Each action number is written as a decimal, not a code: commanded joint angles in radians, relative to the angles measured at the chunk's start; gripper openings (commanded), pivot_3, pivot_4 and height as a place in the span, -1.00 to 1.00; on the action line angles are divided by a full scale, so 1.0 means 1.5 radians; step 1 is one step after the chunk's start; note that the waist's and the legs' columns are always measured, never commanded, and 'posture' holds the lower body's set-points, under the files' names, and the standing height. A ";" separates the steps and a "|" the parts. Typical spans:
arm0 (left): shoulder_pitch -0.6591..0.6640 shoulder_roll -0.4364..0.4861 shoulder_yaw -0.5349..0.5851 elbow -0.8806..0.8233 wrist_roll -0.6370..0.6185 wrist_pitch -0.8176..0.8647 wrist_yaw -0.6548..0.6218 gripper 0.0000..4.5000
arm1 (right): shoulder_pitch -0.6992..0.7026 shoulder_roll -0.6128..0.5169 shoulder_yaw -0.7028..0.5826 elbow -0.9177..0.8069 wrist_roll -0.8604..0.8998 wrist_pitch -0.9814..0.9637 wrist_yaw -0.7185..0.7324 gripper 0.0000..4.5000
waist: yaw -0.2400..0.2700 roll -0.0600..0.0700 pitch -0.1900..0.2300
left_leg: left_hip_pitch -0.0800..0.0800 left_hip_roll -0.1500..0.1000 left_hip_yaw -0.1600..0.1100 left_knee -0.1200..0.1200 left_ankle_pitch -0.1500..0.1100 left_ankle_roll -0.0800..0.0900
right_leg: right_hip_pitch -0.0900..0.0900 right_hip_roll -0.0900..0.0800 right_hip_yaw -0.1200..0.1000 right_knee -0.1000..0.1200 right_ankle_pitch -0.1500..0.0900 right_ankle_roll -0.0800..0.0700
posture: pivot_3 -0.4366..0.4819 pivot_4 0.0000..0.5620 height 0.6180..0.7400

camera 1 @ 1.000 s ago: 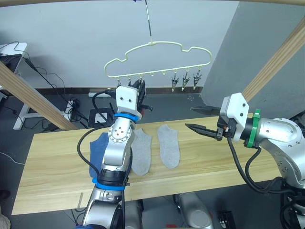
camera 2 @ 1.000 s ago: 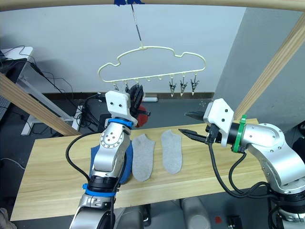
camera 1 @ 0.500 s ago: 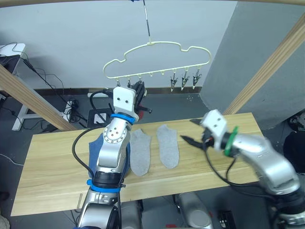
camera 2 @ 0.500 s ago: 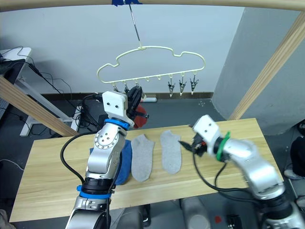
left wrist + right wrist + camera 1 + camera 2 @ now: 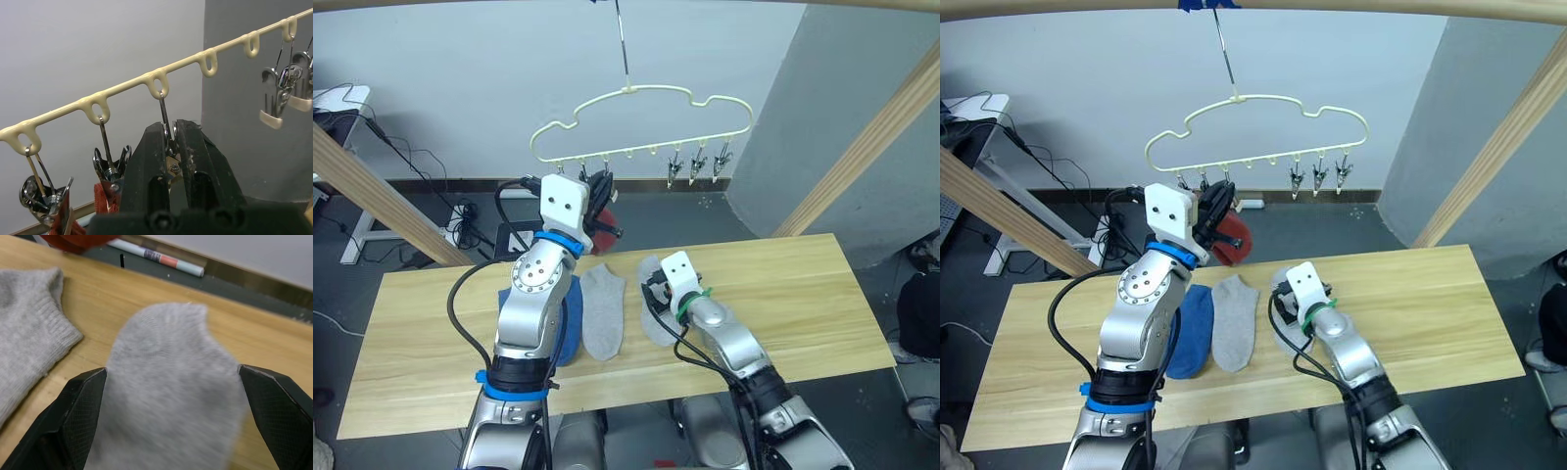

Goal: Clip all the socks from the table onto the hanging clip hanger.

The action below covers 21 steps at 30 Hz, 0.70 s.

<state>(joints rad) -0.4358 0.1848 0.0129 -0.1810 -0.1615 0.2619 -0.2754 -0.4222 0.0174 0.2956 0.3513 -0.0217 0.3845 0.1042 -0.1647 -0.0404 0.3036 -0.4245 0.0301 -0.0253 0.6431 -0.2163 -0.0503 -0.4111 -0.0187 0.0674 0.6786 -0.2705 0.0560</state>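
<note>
The pale yellow clip hanger (image 5: pixel 641 122) hangs above the table (image 5: pixel 783 304). My left gripper (image 5: pixel 168 129) is raised to it and shut on a metal clip (image 5: pixel 164 115) under the third loop. Rust red socks (image 5: pixel 100 196) hang from the clips beside it, one showing behind the gripper (image 5: pixel 1231 240). On the table lie a blue sock (image 5: pixel 1192 333) and a grey sock (image 5: pixel 600 313). My right gripper (image 5: pixel 173 377) is low over a second grey sock (image 5: pixel 171 382), open, one finger on each side of its cuff end.
Three free clips (image 5: pixel 697 164) hang at the hanger's right end. Slanted wooden poles stand at the left (image 5: pixel 372 196) and right (image 5: pixel 871 137). Bare tabletop stretches right of the socks. Cables and a power strip lie on the floor behind.
My right arm has swung down and to the left, from raised over the table's right side to the right grey sock. The left gripper stays at the clip.
</note>
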 commanded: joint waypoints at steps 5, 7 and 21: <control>0.008 0.011 0.010 -0.051 -0.033 0.026 -0.016 -0.99 | 0.004 0.002 -0.004 0.054 -0.019 -0.038 0.016 0.47 | 0.001 0.000 0.000 | 0.000 0.000 0.000 0.000 0.000 0.000 | 0.000 0.000 0.000 0.001 0.000 0.000 | -0.51 0.00 1.00; 0.007 0.010 0.015 -0.057 -0.054 0.038 -0.026 -0.99 | 0.008 0.000 0.000 0.047 -0.026 -0.041 0.023 0.13 | 0.001 0.000 0.000 | 0.000 0.000 0.000 0.000 0.000 0.000 | 0.000 0.000 0.000 0.001 0.000 0.000 | -0.51 0.00 1.00; -0.016 0.033 0.068 -0.082 -0.203 0.143 -0.077 -0.99 | 0.024 -0.088 0.026 -0.141 -0.055 -0.145 0.142 -1.00 | 0.000 0.000 0.000 | 0.000 0.000 0.000 0.000 0.000 0.000 | 0.000 0.000 0.000 0.001 0.000 0.000 | -0.55 -0.01 1.00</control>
<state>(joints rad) -0.4430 0.2286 0.1013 -0.2463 -0.4311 0.4632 -0.3819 -0.3810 -0.1168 0.3186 0.2132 -0.0985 0.2228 0.2932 -0.1642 -0.0402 0.3032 -0.4243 0.0301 -0.0254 0.6439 -0.2163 -0.0503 -0.4112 -0.0187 0.0671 0.6796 -0.2706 0.0563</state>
